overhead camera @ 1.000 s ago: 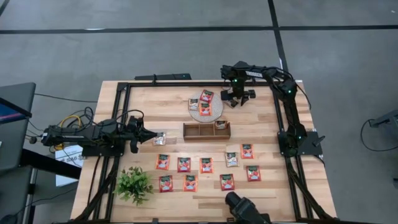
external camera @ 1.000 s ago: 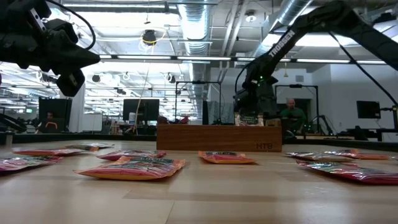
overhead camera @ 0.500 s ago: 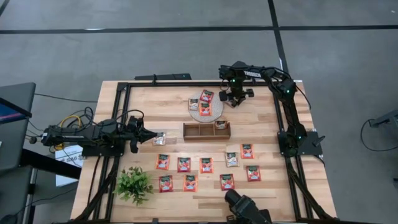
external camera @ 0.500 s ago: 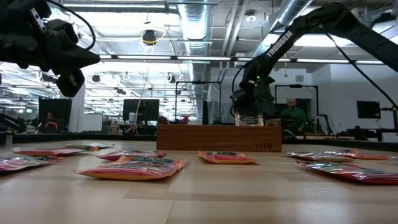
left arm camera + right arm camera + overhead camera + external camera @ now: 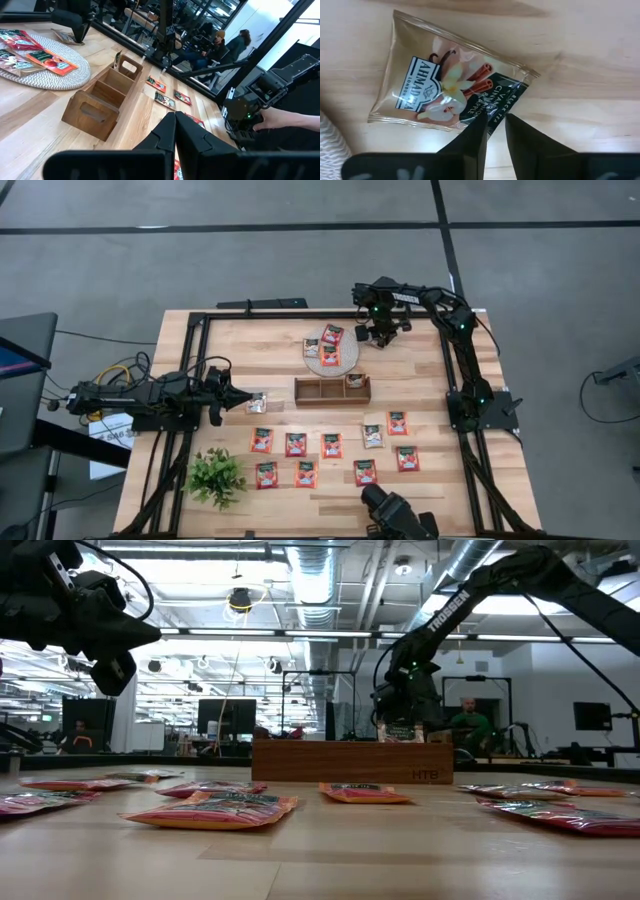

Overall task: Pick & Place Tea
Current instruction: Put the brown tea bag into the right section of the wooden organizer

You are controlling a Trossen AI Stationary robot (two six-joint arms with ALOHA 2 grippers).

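From above, the right gripper [image 5: 372, 333] sits low at the table's far edge, just right of the round mat [image 5: 331, 350], hiding what lies beneath. Its wrist camera shows it: a silvery tea sachet [image 5: 451, 82] flat on the wood, one edge between the jaws. The left gripper [image 5: 237, 397], jaws together, waits at the left.

Your right gripper [image 5: 494, 131] points straight down, arm reaching in from its base post, elbow bent; its jaws stand nearly together, a thin sachet edge between the tips. Your left gripper [image 5: 175, 131] is raised and level, arm stretched out, jaws pressed together with nothing between them.
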